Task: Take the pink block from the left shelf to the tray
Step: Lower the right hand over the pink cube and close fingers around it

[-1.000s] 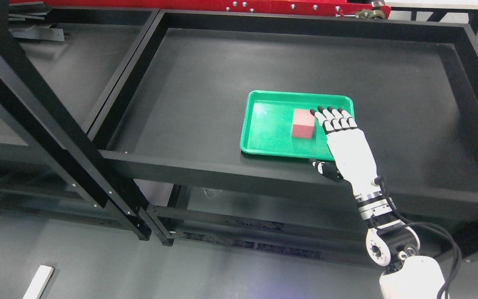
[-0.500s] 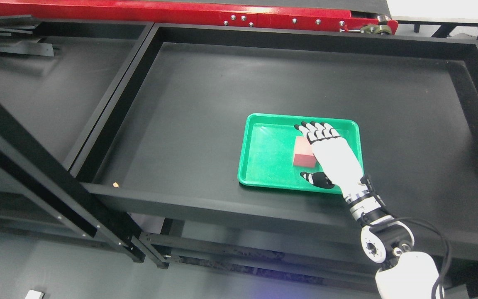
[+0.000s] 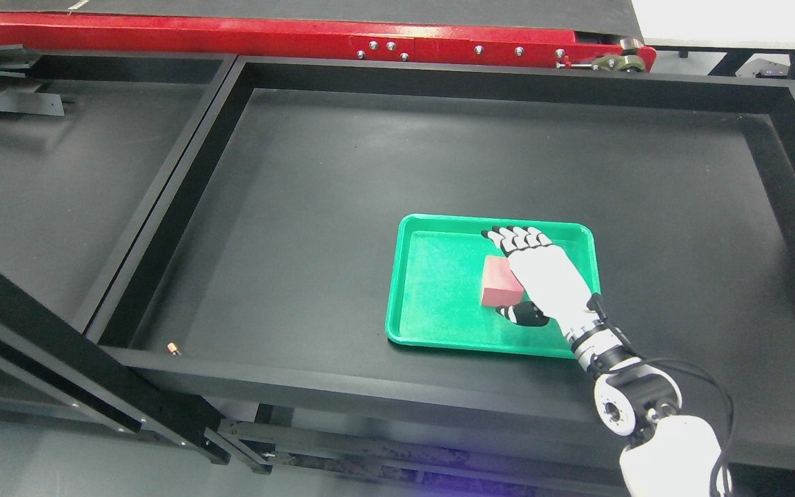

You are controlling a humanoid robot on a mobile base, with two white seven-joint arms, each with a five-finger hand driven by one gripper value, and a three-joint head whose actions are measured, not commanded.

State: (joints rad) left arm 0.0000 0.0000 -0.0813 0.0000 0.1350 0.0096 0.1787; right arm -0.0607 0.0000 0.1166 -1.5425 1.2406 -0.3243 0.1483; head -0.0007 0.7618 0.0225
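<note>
Right then, the pink block lay flat inside the green tray, a little right of the tray's middle and clear of all 4 rims. The right hand reached in over the tray's near right corner, its palm close against the block's right side, the 4 fingers stretched out straight past the block toward the far rim and the thumb lying just below the block's near right corner. The fingers were not wrapped round anything, the hand was open, still moving down to the block; whether the palm actually touched it I could not tell. The tray sat on the black shelf, near its raised front lip, with wide bare surface to the left, to the right and behind. A red beam ran along the far edge. A small brass-coloured bit lay at the shelf's front left corner.
</note>
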